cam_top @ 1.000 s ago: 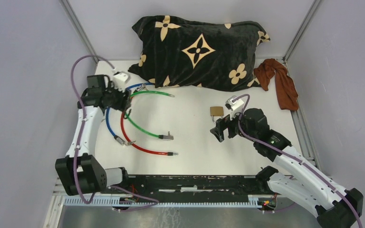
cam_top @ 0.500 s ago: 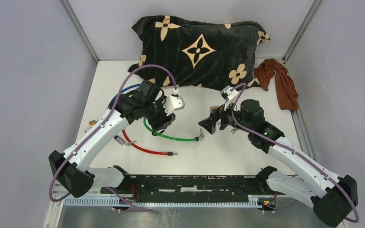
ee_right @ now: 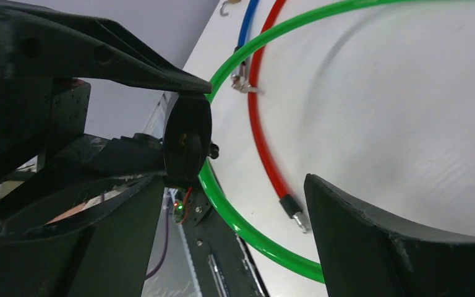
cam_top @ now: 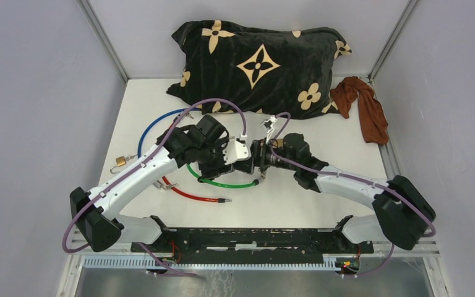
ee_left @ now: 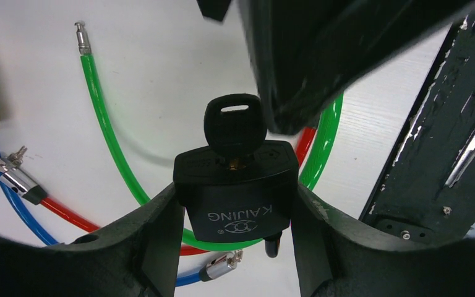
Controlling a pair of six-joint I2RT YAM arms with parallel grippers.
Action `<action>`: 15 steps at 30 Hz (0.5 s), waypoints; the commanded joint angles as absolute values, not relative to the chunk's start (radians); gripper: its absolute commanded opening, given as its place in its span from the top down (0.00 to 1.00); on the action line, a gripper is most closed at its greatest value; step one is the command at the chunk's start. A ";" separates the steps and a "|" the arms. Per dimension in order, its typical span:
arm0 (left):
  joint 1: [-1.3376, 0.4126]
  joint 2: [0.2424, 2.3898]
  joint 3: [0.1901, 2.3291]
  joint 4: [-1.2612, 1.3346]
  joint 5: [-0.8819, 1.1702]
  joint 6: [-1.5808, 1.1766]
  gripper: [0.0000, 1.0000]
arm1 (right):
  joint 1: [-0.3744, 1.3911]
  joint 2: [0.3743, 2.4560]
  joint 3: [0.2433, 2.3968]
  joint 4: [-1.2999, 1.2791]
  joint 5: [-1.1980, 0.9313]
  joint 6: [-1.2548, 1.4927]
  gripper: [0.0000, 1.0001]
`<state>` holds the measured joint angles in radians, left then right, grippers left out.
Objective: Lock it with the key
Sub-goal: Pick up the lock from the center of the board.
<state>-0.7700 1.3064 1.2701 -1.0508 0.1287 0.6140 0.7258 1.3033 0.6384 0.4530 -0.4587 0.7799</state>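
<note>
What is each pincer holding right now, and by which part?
The left pincer grips the black padlock by both sides of its body, key in its top. The right pincer is open beside the key, holding nothing.

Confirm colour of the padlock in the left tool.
Black padlock with pale KAIJING lettering; clearest in the left wrist view.
</note>
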 commanded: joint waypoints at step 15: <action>-0.804 1.261 1.269 -1.007 0.103 0.690 0.98 | 0.861 1.611 0.773 0.882 -0.592 1.061 0.28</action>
